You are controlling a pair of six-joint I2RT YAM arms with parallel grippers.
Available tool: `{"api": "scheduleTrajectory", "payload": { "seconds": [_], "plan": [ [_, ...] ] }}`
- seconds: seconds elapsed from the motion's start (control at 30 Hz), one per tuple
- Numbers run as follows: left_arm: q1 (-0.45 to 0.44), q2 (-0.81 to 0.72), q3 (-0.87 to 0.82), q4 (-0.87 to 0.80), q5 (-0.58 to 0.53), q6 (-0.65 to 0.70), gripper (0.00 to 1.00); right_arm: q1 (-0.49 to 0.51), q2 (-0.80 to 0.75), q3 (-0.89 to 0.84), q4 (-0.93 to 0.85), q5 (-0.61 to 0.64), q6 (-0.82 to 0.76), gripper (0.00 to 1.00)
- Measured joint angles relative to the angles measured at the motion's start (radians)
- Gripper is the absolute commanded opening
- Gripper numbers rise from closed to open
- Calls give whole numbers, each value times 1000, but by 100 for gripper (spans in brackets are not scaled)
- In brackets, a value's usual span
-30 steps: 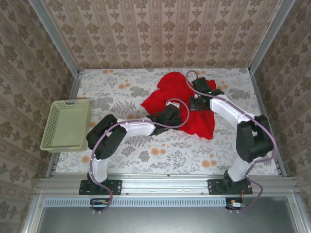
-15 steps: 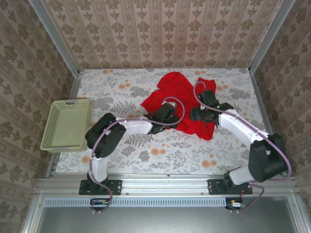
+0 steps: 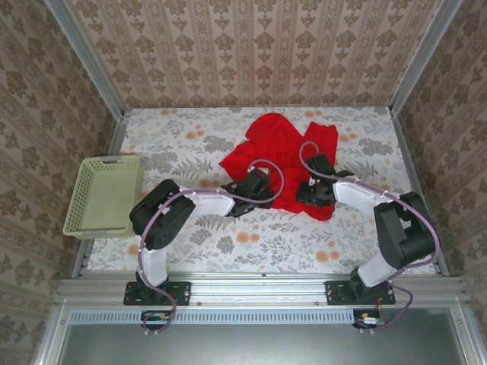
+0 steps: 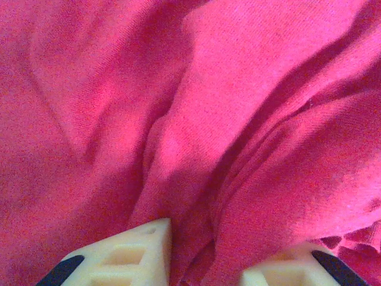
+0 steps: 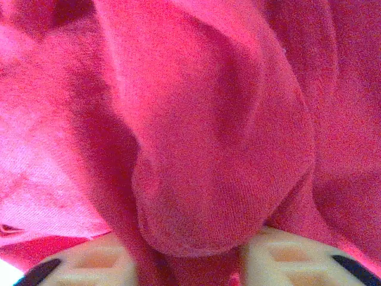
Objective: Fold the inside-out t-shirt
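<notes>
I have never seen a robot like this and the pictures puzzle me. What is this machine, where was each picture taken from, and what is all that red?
It is two robot arms, the left arm and the right arm, bolted at the near edge of a flowered table. The wide picture comes from a fixed camera above and behind them. A crumpled red t-shirt lies on the table; a pale green basket sits at its left edge. The two close-ups come from a camera on each wrist, very near the cloth. The cream shapes at the bottom are the fingers of the left gripper and the right gripper. Cloth bunches between each pair; whether it is pinched tight I cannot tell.
</notes>
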Motion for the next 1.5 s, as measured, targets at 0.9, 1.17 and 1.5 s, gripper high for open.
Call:
{"api": "scheduleTrajectory", "payload": {
  "seconds": [0.9,1.17,1.5],
  "plan": [
    [-103,-81,48,-97,12,-101,38,49,-203,-183,186,-140,71,3],
    [-101,-31,49,-53,43,-138,38,58,-203,-185,192,-142,79,2],
    [-87,14,56,-37,44,-153,38,83,-204,-192,208,-142,83,2]
  ]
}}
